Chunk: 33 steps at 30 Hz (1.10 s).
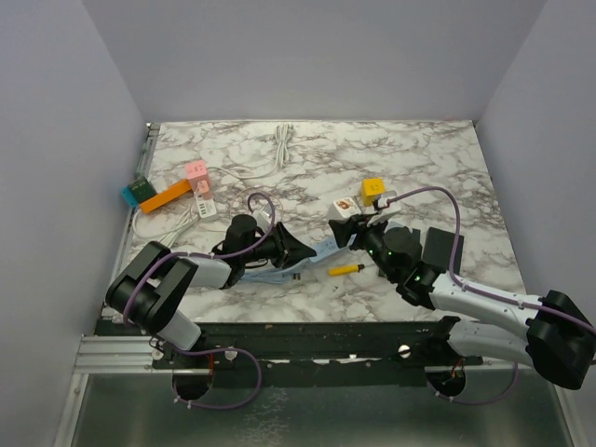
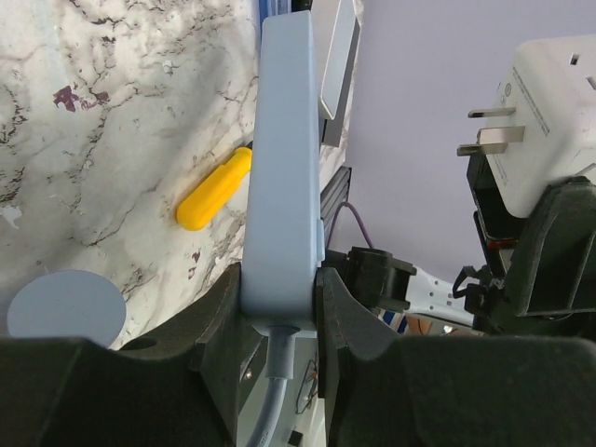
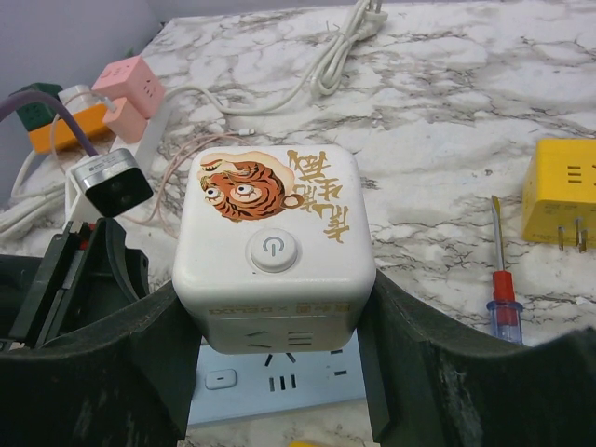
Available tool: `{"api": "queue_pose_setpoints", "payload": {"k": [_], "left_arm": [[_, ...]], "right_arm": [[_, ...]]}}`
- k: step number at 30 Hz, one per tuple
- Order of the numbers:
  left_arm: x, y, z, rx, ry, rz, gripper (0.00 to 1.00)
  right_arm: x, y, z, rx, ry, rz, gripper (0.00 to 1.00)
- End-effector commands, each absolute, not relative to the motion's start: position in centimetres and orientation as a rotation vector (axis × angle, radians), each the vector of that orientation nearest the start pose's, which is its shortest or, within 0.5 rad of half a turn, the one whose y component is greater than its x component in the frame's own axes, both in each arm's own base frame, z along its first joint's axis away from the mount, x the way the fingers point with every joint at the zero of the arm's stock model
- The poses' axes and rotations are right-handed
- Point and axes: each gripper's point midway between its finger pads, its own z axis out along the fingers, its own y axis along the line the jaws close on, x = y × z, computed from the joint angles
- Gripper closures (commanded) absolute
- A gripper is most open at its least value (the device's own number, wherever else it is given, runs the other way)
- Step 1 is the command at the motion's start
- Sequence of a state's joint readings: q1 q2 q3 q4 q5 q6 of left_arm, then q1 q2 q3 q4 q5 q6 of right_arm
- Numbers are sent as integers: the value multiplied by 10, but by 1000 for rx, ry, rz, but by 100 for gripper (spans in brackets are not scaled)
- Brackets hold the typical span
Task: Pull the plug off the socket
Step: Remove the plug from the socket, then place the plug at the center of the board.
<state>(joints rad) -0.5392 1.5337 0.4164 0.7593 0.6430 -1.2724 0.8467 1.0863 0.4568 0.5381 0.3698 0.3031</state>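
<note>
The left fingers (image 2: 216, 321) are clamped across the narrow blue socket (image 2: 284, 168). The right fingers (image 3: 414, 372) are closed on the plug (image 3: 275, 223), whose prongs are seen bare, just apart from the socket. The plug is judged light, rigid and slippery, best gripped on its flat opposite sides.

White plug (image 3: 273, 233) off blue socket (image 2: 282, 186)

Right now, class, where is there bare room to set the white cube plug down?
A bare patch lies far right, between the coiled white cable and the marble table's right edge, beyond the yellow cube adapter. Crowded: the left side, with the pink cube socket and orange power strip.
</note>
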Motion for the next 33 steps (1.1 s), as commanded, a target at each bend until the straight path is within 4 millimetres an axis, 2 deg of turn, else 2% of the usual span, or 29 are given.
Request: {"api": "queue_pose_setpoints", "payload": {"k": [1, 8, 12, 15, 20, 23, 27, 31, 33], "left_arm": [[226, -297, 106, -284, 2285, -1699, 100], [228, -298, 110, -251, 2272, -1701, 100], [235, -295, 113, -216, 2276, -1680, 100], [246, -290, 115, -152, 2310, -1594, 100], [271, -275, 127, 58, 2362, -1329, 100], [281, -269, 136, 95, 2347, -1318, 100], [288, -265, 132, 107, 2358, -1331, 100], [303, -262, 130, 140, 2356, -1274, 100], [313, -257, 130, 149, 2356, -1189, 100]], "right_arm": [[290, 238, 221, -89, 1590, 589, 100], [293, 235, 221, -68, 1603, 566, 99], [299, 220, 216, -13, 1669, 455, 100], [300, 204, 222, 27, 1718, 364, 100], [302, 169, 229, 68, 1781, 167, 99], [306, 149, 228, 71, 1843, 101, 99], [320, 123, 229, 93, 1931, 87, 99], [341, 89, 211, 134, 2063, 67, 99], [354, 74, 204, 155, 2112, 83, 99]]}}
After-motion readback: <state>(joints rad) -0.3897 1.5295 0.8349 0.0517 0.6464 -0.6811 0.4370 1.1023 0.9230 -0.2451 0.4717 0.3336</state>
